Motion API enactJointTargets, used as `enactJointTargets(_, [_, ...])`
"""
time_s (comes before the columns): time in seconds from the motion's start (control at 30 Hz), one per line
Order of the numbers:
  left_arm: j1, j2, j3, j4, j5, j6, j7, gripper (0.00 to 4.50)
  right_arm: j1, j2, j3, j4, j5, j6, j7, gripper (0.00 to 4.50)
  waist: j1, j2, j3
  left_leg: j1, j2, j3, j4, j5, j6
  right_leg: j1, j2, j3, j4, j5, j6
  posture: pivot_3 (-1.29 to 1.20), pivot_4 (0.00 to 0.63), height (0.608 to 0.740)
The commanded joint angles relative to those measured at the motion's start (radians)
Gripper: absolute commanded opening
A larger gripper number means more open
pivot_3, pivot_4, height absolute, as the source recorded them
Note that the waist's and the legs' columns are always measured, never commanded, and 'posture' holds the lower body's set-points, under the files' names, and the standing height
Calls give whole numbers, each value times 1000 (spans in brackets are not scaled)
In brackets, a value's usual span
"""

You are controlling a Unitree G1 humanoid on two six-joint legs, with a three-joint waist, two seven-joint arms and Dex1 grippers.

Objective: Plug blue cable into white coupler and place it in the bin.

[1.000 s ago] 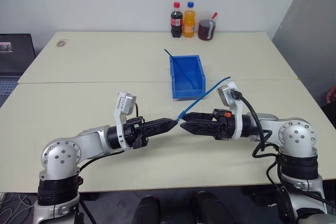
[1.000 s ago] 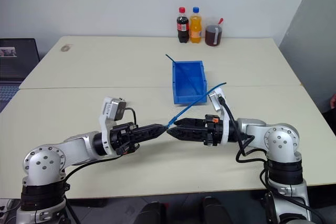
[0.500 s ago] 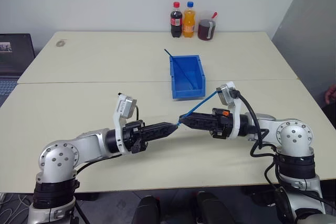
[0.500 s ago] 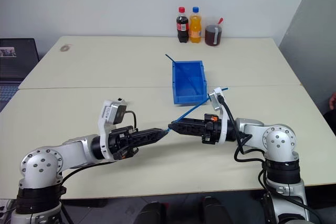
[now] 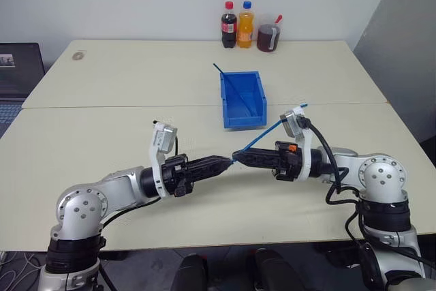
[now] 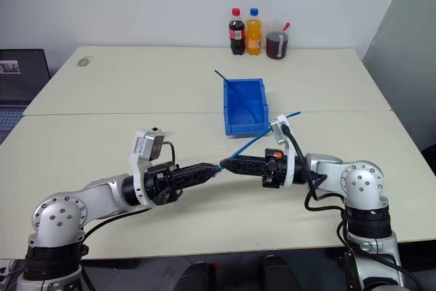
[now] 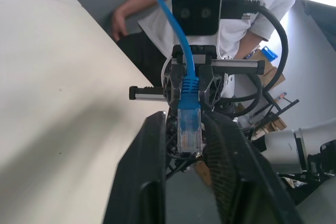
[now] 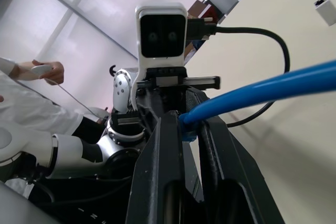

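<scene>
**A:** Whole job's hanging in the air over the pale surface (image 5: 122,86). The bin (image 5: 242,124) sits farther back, well apart from both arms, and I can't see the cable's mate in it.

**B:** So where are the arms?

**A:** Tip to tip in front of the robot. The right end effector (image 5: 238,156) is clenched on the blue cable (image 5: 262,138) just behind its plug, and the cord trails up and back over that wrist. The left end effector (image 5: 225,162) is released: its fingers (image 7: 152,171) flank the clear plug (image 7: 189,129) with a sliver of gap on at least one side.

**B:** A handover, then?

**A:** That's my reading. To do it well, the left should draw straight back along its own line and not sweep sideways. That plug has a latch tab, and a sideways drag could twist it in the right's pinch.

**B:** And the right?

**A:** Stay firm and level with the plug poking out bare. A grip that close to the boot should give a stiff tip for pushing in.

**B:** The white coupler (image 8: 321,2)?

**A:** Small pale block lying on the surface, apart from both arms. I'd guess the freed left goes for it, opening toward the plug.
</scene>
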Motion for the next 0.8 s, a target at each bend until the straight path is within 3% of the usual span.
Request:
enactJointTargets(0.03, [-17,-12,68,-17,-105,-45,94,2386,-33,-11,-26,27,-16,-37,-4,108,1,0,0,0,0,0,0,0,0,0,0,0,0,0,0,0,150,740])
enactJointTargets(0.27, [20,37,192,-100,-162,-147,242,3775,-49,-45,-24,123,-125,-125,47,108,2,0,0,-3,0,-1,-1,0,0,0,0,0,-5,0,1,0,150,740])
enactJointTargets(0.4, [87,116,192,-182,197,-282,290,4439,-62,-36,-19,172,-201,-196,60,108,4,0,0,-3,0,-1,-1,0,0,-1,0,-1,-6,1,1,0,150,740])
enactJointTargets(0.53, [172,70,120,-168,536,-418,480,4439,-66,-16,-17,186,-226,-220,67,108,5,1,0,-1,-1,2,-5,0,0,-1,-2,2,-6,1,1,0,150,740])
enactJointTargets(0.63, [251,122,-1,-134,825,-518,512,4439,-62,-3,-11,186,-242,-225,73,108,9,1,0,-2,-1,1,-5,0,0,-1,-2,2,-7,1,1,0,150,740])
enactJointTargets(0.8, [232,157,-53,89,1036,-736,411,4439,-66,14,0,194,-266,-234,76,108,10,1,0,-3,-1,1,-5,0,0,-2,-3,0,-7,1,0,0,150,740])
